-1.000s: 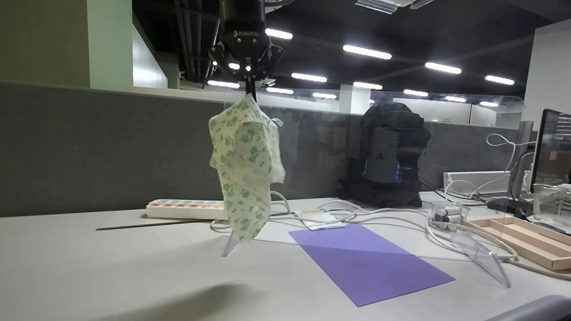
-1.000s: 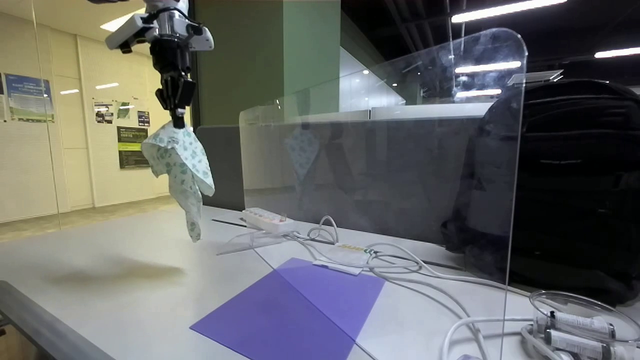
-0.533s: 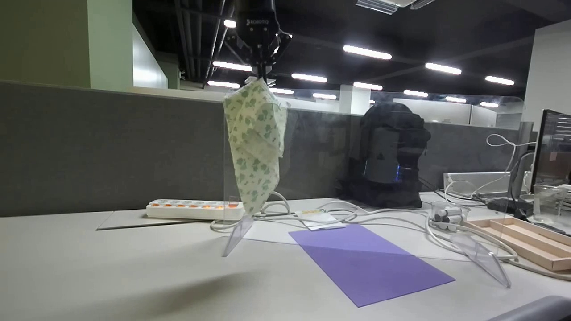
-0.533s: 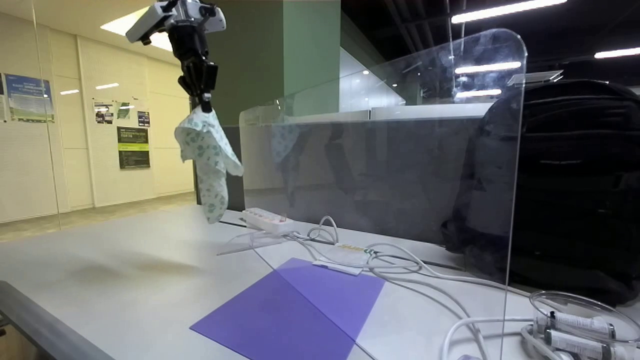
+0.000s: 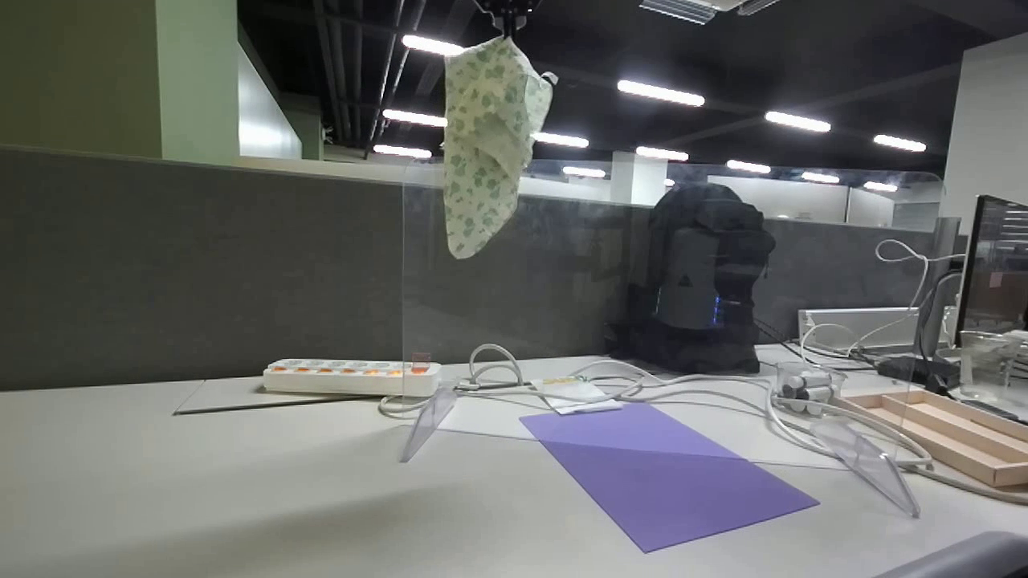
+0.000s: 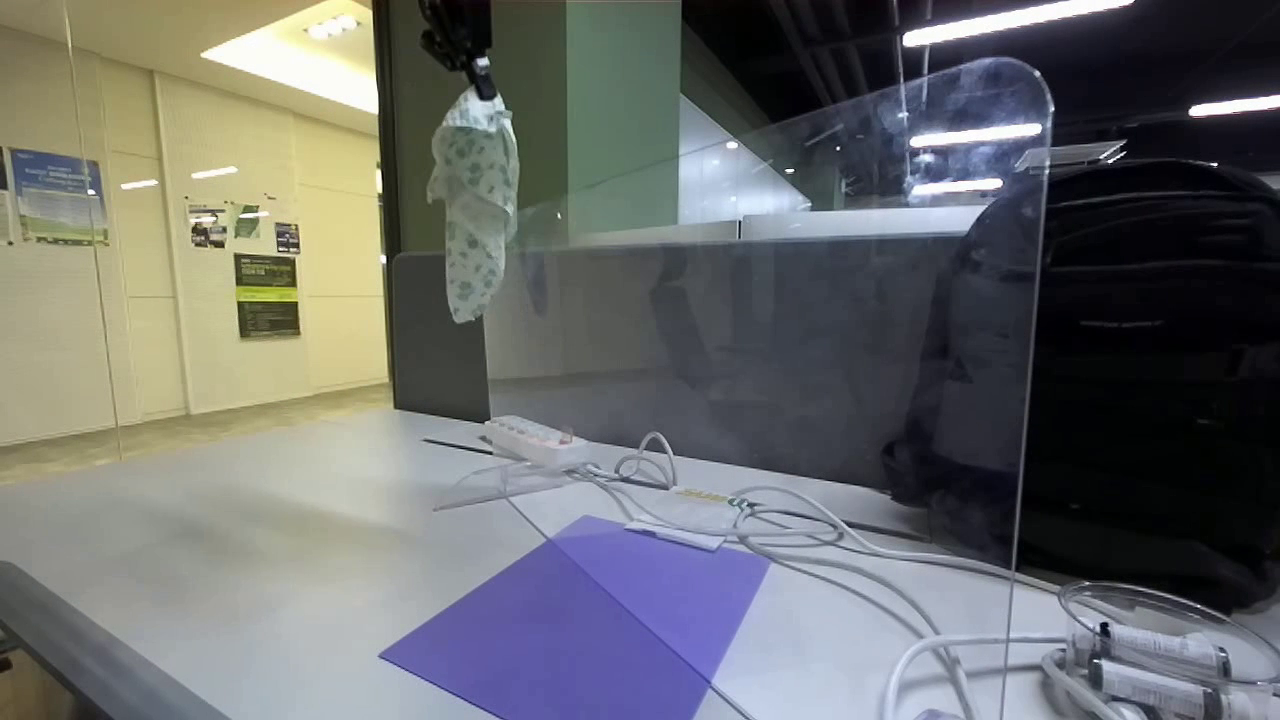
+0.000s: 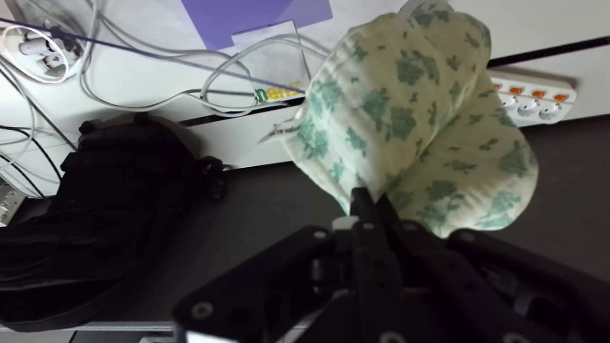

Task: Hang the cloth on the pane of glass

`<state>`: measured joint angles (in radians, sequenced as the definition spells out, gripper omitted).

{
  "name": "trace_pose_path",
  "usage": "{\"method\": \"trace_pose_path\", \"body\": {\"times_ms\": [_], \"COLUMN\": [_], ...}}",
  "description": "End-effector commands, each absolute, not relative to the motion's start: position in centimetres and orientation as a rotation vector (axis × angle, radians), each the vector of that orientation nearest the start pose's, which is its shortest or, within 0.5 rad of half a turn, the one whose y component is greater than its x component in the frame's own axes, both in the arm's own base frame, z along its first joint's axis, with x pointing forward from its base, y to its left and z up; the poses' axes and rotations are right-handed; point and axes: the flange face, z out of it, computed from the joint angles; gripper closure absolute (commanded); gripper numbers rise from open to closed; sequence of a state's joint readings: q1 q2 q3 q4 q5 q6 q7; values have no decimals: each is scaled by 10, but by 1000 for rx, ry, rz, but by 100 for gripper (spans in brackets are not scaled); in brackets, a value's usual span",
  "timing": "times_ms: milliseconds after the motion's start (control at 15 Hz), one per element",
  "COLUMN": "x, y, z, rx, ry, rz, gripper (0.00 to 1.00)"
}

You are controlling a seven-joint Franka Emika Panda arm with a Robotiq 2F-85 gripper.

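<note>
Below gripper (image 5: 510, 33), cloth (image 5: 488, 144) hanging by gathered top, lower end loose; gripper clamped on cloth.

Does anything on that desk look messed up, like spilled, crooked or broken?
Nothing looks spilled or broken. White cables lie in loose, untidy loops across the desk. The pane of glass shows whitish haze near a top corner, perhaps smudges or reflections.

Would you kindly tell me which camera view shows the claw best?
The wrist view: it shows the claw up close, pinching the cloth. Both exterior views show it smaller and cut off by the top edge, the cloth hanging below.
</note>
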<state>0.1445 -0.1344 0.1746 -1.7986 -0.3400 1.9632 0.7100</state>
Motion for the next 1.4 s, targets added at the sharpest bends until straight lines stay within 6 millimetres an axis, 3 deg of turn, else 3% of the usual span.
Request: {"method": "trace_pose_path", "body": {"times_ms": [0,267,467,1000,1333], "x": [543,561,572,579,571], "y": [130,109,104,129,132], "z": [645,643,638,656,636], "rx": [-3138,-3100,-3092,-3063,-3092], "ry": [665,729,719,567,557], "rz": [-771,-798,-819,-965,-879], "gripper": [100,100,100,100,100]}}
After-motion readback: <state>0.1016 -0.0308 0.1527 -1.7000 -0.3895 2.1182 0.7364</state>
